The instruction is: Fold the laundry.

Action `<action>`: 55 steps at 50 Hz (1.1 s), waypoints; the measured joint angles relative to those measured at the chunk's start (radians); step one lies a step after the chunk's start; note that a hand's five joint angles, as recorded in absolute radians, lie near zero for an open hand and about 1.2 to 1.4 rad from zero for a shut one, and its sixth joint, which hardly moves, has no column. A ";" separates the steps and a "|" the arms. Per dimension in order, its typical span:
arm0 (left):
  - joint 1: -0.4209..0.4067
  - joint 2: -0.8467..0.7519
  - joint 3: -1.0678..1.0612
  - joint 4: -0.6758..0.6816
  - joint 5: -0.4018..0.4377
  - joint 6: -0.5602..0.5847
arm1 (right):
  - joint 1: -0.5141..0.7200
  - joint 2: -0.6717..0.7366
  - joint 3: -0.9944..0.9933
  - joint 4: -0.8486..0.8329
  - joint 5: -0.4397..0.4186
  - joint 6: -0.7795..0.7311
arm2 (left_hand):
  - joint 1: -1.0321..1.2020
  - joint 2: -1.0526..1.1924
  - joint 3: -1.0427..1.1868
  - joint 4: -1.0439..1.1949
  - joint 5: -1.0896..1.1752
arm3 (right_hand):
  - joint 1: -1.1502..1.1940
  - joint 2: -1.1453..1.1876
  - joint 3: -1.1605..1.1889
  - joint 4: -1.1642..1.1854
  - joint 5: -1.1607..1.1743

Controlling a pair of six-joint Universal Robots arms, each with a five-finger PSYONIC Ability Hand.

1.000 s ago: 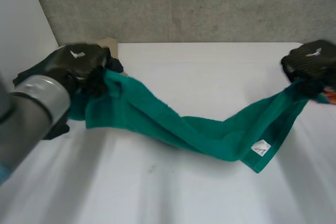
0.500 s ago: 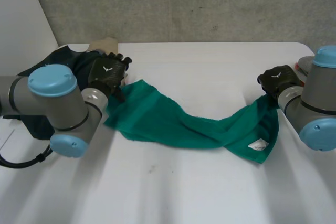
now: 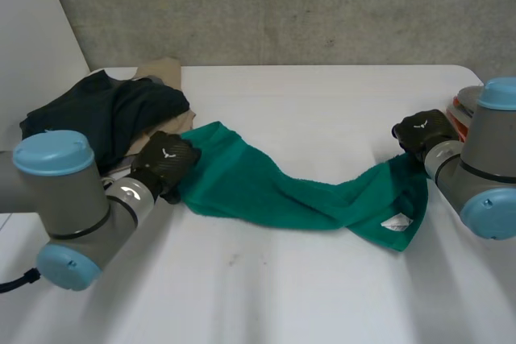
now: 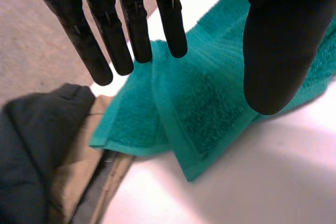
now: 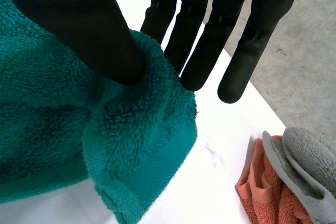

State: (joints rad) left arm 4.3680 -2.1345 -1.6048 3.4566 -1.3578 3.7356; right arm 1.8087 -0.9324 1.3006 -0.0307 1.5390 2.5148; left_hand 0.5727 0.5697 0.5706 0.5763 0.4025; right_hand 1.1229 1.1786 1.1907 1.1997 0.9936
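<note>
1. White table (image 3: 306, 296): carries all items listed below.

2. Green towel (image 3: 266, 187): lies unfolded and rumpled across the middle of the table, running as a long band from the left hand to the right hand. The end nearer the left hand lies flat, with one corner turned over on itself, as the left wrist view (image 4: 199, 98) shows. The other end is bunched into a raised fold at the right hand (image 5: 52, 114).

3. Dark garment (image 3: 105, 110): lies in a heap at the far left of the table, beside the towel's end and apart from it. In the left wrist view (image 4: 26, 150) it lies to the left of the towel's turned corner.

4. Beige cloth (image 3: 161, 68): lies under the dark garment, with its edges showing on the far side and next to the towel (image 4: 79, 156).

5. Orange towel (image 5: 262, 192) and grey towel (image 5: 310, 166): stacked at the table's right edge, grey on top, near the right hand but clear of the green towel.

6. Left hand (image 3: 165, 163): positioned over the towel's left end. Its fingers (image 4: 131, 19) and thumb are straight and spread apart above the cloth. The hand is open and holds nothing.

7. Right hand (image 3: 423, 130): positioned at the towel's right end. The thumb (image 5: 68, 19) presses into the raised fold, with straight fingers on the fold's other side. The fold is pinched between them.

8. White label (image 3: 399, 223): sewn to the towel near its right corner, facing up.
</note>
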 measured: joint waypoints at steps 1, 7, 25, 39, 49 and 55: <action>0.001 -0.023 0.019 -0.006 0.004 -0.002 | 0.000 0.000 0.002 0.000 0.000 -0.001 | 0.000 0.002 0.001 0.002 0.001 | 0.000 0.000 0.000 0.000 0.000; 0.000 -0.121 0.113 -0.052 0.013 -0.007 | 0.000 0.001 0.010 0.000 0.002 -0.005 | 0.116 0.113 0.104 0.101 0.098 | 0.000 0.000 0.000 0.000 0.000; -0.011 0.087 0.108 -0.112 0.001 -0.110 | -0.013 -0.075 0.024 0.046 0.009 -0.026 | 0.570 0.626 0.618 0.621 0.576 | 0.000 0.000 0.000 0.000 0.000; 0.002 0.316 0.045 -0.410 0.007 -0.148 | -0.029 -0.297 0.134 0.172 -0.003 -0.164 | 0.565 0.578 0.578 0.574 0.569 | 0.000 0.000 0.004 0.000 0.000; 0.004 0.231 0.013 -0.476 0.007 -0.143 | -0.029 -0.353 0.234 0.190 -0.038 -0.177 | 0.507 0.505 0.504 0.499 0.504 | 0.000 0.000 0.004 0.000 0.000; 0.003 0.164 0.007 -0.446 0.006 -0.142 | -0.025 -0.340 0.259 0.183 -0.043 -0.176 | 0.482 0.487 0.486 0.482 0.483 | 0.000 0.000 0.004 0.000 0.000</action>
State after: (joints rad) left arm 4.3714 -1.9705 -1.5975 3.0109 -1.3522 3.5940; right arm 1.7833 -1.2729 1.5595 0.1526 1.4958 2.3389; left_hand 1.0547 1.0568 1.0565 1.0580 0.8852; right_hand 1.1229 1.1786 1.1942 1.1997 0.9933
